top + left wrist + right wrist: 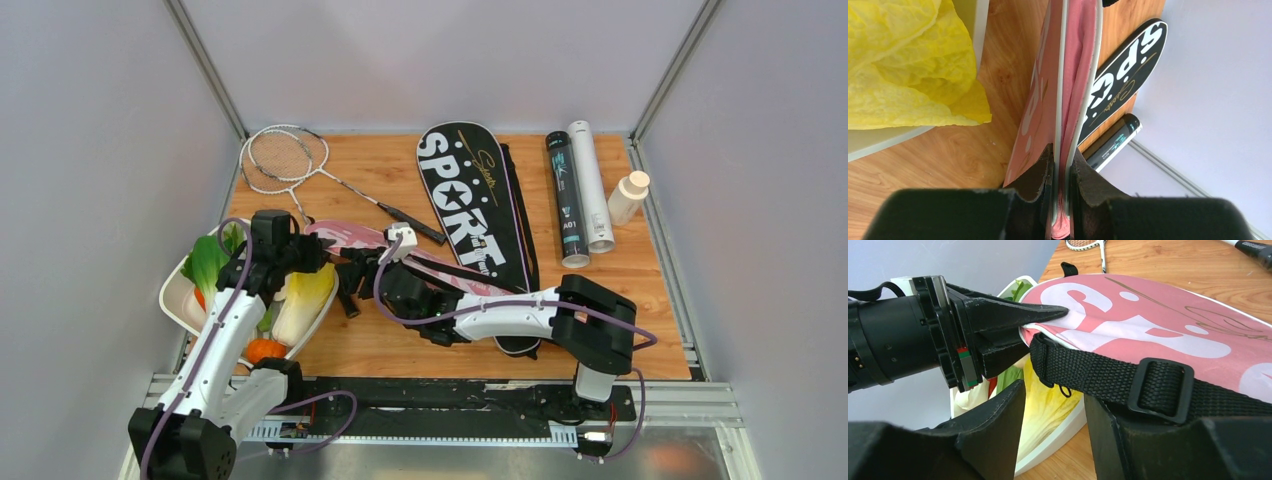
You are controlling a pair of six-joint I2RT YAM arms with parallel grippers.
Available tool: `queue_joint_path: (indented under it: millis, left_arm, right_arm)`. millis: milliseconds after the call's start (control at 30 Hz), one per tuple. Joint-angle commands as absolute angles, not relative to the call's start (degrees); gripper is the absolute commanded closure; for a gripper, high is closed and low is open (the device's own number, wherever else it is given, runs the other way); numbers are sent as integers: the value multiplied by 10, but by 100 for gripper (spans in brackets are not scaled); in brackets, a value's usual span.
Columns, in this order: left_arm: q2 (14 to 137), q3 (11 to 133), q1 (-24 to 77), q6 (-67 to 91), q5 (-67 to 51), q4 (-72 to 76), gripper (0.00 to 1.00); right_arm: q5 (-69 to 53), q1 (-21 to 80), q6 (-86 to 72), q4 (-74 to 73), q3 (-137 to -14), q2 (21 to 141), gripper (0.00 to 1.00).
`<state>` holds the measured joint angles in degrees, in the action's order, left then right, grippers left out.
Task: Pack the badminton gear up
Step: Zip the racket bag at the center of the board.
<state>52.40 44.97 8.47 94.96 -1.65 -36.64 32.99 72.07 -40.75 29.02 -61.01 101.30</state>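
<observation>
— Up above the table on the left, the left gripper (1062, 156) is clamped tight on the rim of the pink racket bag (1040, 100). The white piping is pinched between its jaws, just beside the white tray (172, 300) of vegetables.
— And the right gripper (1053, 390)?
— Jaws apart, nothing between them, hovering close under the bag's black strap (1088, 367), near the buckle (1160, 390).
— How will that bag handle?
— Light and floppy, I'd judge. It's thin fabric, so it will sag wherever it's unsupported. The piped rim is the firmest hold, and the webbing strap is the other good one, rough enough not to slip.
— Any lettering?
— Big white letters on the pink, but they're cut off and I can't read a whole word. At mid-table the black racket bag (470, 200) lies flat and reads "SPORT", with a star in the lettering. The gold script beside it is too small to make out.
— Farther back?
— Far left are the silver rackets (285, 160), heads overlapping. The frames are thin and the strings delicate, so take them by the grip. Far right, the black tube (566, 200) and the white tube (590, 185) lie side by side. They look rigid and likely to roll, and the black one shows "A01". A small bottle (628, 197) stands just beside the white tube.
</observation>
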Motion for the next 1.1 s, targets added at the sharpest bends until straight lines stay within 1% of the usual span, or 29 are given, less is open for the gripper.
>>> queue_joint_path:
  millis: [0, 100, 167, 200, 267, 300, 467, 733, 800, 933, 1067]
  left_arm:
    - [509, 470, 84, 960, -60, -388, 100]
    - [510, 459, 85, 961, -70, -387, 100]
    - [510, 453, 85, 959, -74, -385, 100]
    - [509, 452, 85, 958, -74, -385, 100]
    - [507, 448, 85, 956, -74, -386, 100]
    - [506, 448, 84, 956, -72, -388, 100]
    - [499, 458, 84, 947, -44, -391, 100]
    - [506, 497, 84, 921, -3, -372, 100]
    - [507, 509, 85, 917, 25, -373, 100]
    - [513, 531, 85, 901, 55, -368, 100]
    - [524, 550, 84, 881, 69, -341, 100]
  right_arm:
    - [341, 701, -395, 328, -644, 1021, 49]
    - [349, 700, -402, 324, -646, 1020, 54]
    - [357, 700, -403, 324, -646, 1018, 61]
    - [362, 700, -403, 324, -645, 1017, 69]
    - [370, 700, -400, 322, -644, 1013, 94]
    - [374, 700, -397, 322, -642, 1009, 100]
    - [383, 700, -400, 301, -615, 987, 100]
    - [376, 701, -420, 265, -511, 926, 100]
    - [376, 700, -424, 249, -488, 907, 100]
    - [388, 700, -458, 211, -416, 844, 100]
    - [403, 698, -482, 124, -364, 759, 100]
